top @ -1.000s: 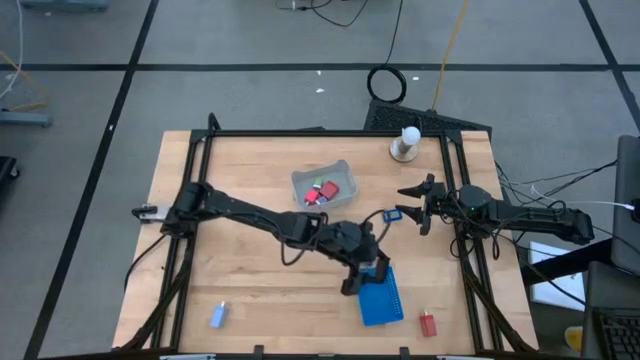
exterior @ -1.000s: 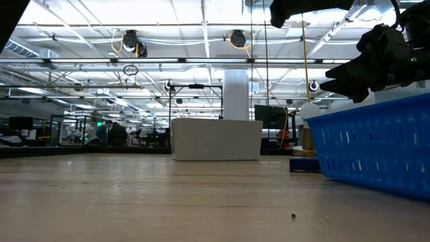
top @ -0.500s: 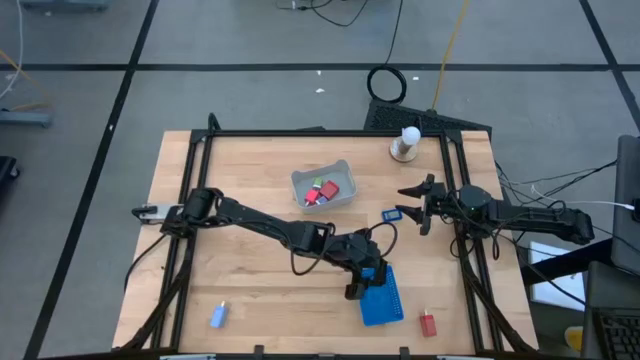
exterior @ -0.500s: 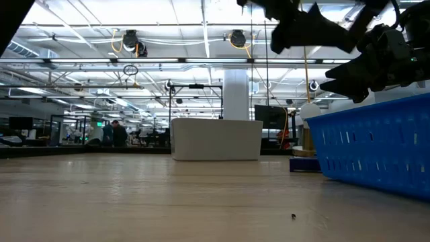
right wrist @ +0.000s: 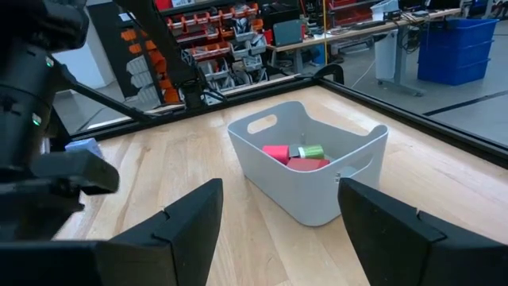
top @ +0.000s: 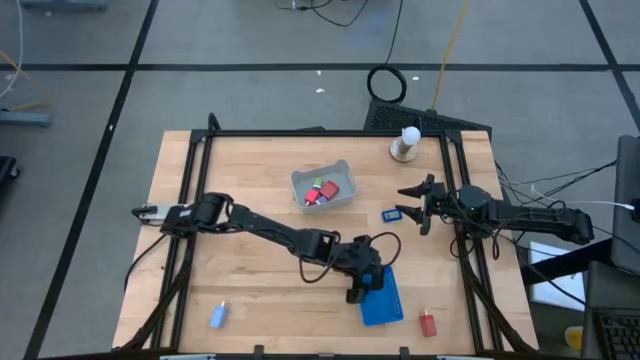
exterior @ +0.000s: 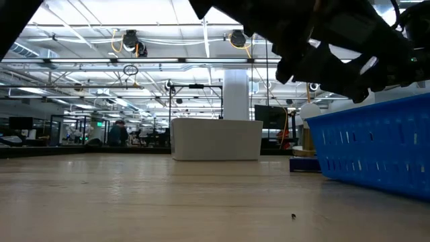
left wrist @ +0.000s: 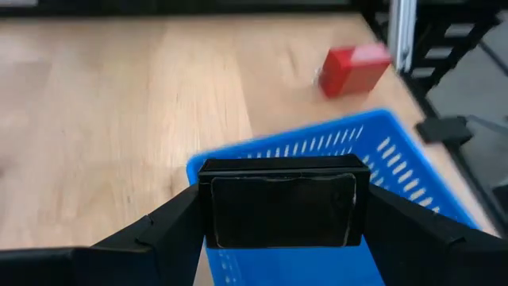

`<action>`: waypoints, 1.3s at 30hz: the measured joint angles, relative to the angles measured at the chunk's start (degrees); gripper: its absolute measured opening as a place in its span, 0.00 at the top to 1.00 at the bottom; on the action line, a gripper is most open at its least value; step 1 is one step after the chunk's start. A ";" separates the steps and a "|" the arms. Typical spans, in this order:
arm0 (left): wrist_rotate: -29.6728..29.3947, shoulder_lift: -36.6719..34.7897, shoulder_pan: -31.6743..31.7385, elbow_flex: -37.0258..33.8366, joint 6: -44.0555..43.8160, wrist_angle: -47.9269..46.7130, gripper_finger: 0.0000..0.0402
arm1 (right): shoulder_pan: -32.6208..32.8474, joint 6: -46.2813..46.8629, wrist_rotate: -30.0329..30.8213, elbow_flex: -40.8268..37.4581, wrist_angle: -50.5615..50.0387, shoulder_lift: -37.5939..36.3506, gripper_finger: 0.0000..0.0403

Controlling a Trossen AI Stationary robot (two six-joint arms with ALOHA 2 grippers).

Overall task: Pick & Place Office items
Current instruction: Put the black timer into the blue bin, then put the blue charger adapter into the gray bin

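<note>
Left wrist view: left gripper (left wrist: 279,213) clamped on a flat black rectangular block (left wrist: 279,208) over the blue slotted plastic tray (left wrist: 413,163). Right gripper (top: 413,207) w/ fingers apart, nothing held, near the pale bin (top: 323,186).

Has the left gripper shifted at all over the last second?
Yes. In the high view the left gripper, holding a black block, has slid from the blue tray's top edge closer over it.

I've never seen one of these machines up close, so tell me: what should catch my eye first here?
Probably the long left arm stretched across the wooden table, its left claw gripping a black block above the bright-blue tray. Next, the pale bin near the table's middle holds red and green pieces. The right claw waits open by the table's right edge.
</note>
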 joint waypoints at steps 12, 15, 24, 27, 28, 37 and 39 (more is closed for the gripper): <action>-0.71 2.55 -0.48 -0.04 0.38 -0.61 0.29 | 0.00 -0.01 -0.01 0.00 0.04 -0.01 0.40; -0.55 2.48 -0.98 -0.04 0.68 -0.08 0.29 | 0.00 0.00 -0.01 0.00 0.06 -0.01 0.40; -0.99 2.47 -1.61 -0.04 1.61 -0.20 0.28 | 0.01 0.00 -0.01 0.00 0.06 -0.01 0.40; -2.13 2.47 -1.77 -0.04 2.62 -0.07 0.21 | -0.01 -0.01 -0.01 0.00 0.05 0.01 0.40; -2.85 2.47 -1.77 -0.04 3.19 0.01 0.19 | 0.00 0.00 -0.01 0.00 0.04 -0.01 0.40; -5.54 2.45 -1.88 -0.04 5.25 1.57 0.14 | 0.00 0.00 -0.01 0.00 0.04 0.00 0.40; -5.54 2.45 -1.88 -0.04 5.25 2.57 0.14 | 0.01 0.00 -0.01 0.00 0.04 -0.01 0.40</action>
